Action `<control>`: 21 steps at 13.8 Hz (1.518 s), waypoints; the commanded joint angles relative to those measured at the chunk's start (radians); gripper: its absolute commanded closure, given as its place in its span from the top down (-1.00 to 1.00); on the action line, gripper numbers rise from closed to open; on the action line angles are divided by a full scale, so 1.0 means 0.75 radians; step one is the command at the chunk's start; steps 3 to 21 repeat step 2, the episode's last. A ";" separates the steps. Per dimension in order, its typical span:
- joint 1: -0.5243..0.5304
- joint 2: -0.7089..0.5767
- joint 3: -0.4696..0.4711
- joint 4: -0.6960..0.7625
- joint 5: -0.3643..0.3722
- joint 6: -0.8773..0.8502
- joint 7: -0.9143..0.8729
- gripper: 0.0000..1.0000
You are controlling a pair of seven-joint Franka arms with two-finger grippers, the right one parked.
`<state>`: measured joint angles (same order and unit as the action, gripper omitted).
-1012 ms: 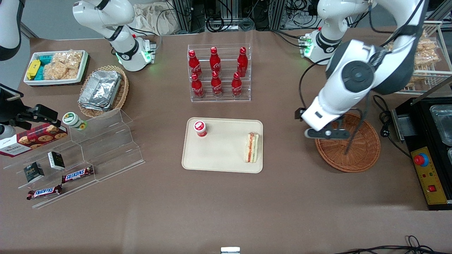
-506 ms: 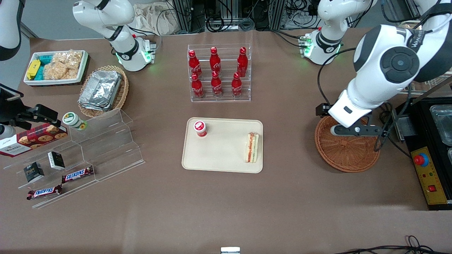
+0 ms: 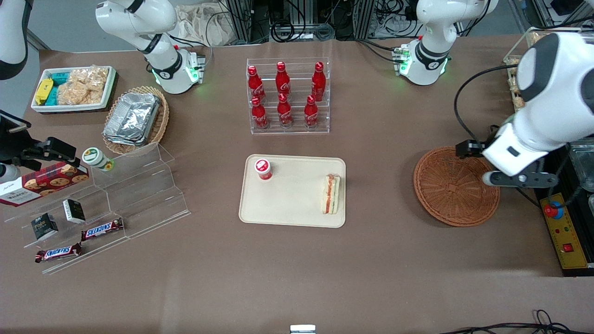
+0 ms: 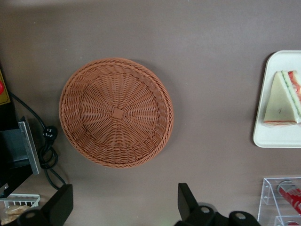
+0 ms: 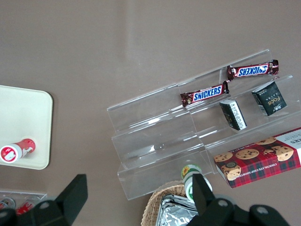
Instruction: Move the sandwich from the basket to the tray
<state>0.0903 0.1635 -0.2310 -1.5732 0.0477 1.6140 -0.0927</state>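
A: Front view is showing the sandwich [image 3: 331,194] lying on the tray [image 3: 292,204], at the tray's edge toward the working arm's end of the counter [image 3: 297,269]. Basket [image 3: 456,186] is sitting empty, well apart from the tray.

B: Wrist view is agreeing: basket [image 4: 116,112] has nothing in it, sandwich [image 4: 282,98] is resting flat on the tray [image 4: 277,136]. Where's the claw?

A: Claw [image 3: 519,178] is hanging above the basket's rim on the side toward the black control box [image 3: 564,204]. Fingers [image 4: 60,207] are spread wide, holding nothing.

B: So I'm judging the placing as done. Handling notes anyway?

A: Sandwich is looking light and soft, bread likely squashing under a hard pinch, layers possibly sliding apart. I'm guessing the best hold is a gentle grip across the two flat bread faces near the middle of the wedge, not at the thin tip or the filling edge.

B: Anything else on the tray?

A: Small red-capped bottle [image 3: 263,169] is standing near the corner farthest from the sandwich, not touching it.
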 commanded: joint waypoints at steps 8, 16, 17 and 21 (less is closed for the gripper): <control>-0.296 0.093 0.344 0.132 -0.068 -0.056 0.021 1.00; -0.296 0.093 0.344 0.132 -0.068 -0.056 0.021 1.00; -0.296 0.093 0.344 0.132 -0.068 -0.056 0.021 1.00; -0.296 0.093 0.344 0.132 -0.068 -0.056 0.021 1.00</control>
